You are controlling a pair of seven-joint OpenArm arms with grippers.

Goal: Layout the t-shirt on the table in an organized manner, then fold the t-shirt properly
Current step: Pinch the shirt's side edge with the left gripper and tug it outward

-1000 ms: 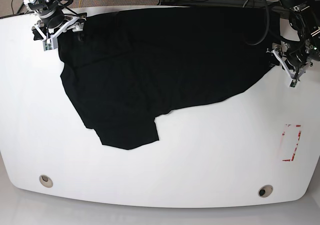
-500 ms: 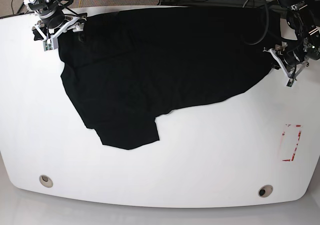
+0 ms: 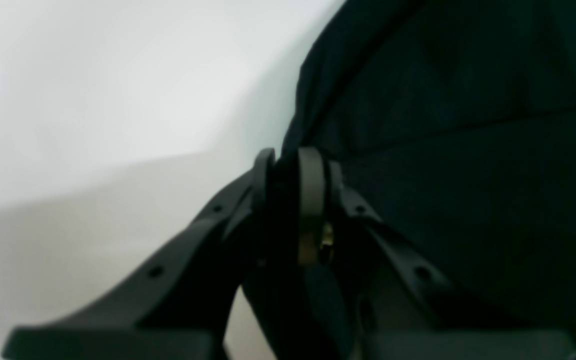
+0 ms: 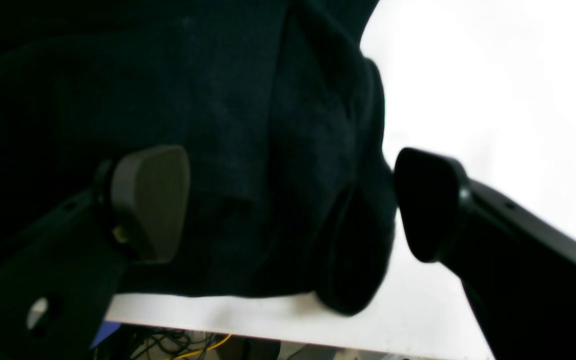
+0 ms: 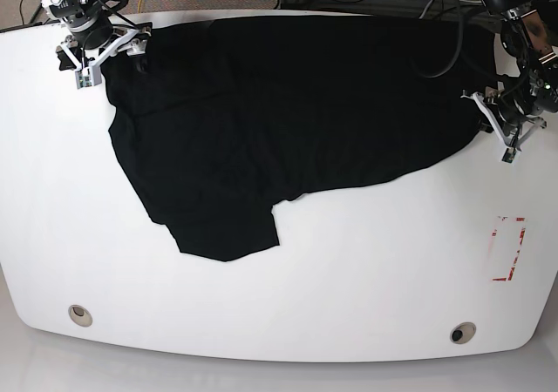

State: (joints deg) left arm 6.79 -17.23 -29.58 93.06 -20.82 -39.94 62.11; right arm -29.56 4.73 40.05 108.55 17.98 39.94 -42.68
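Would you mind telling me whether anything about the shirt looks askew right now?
Yes: the t-shirt lies crooked on the table, one flap trailing toward the near left and creased, its far-left edge bunched at the rim.

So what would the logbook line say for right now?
left gripper: shut on t-shirt edge | right gripper: open, astride far corner | table: shirt spread, unfolded
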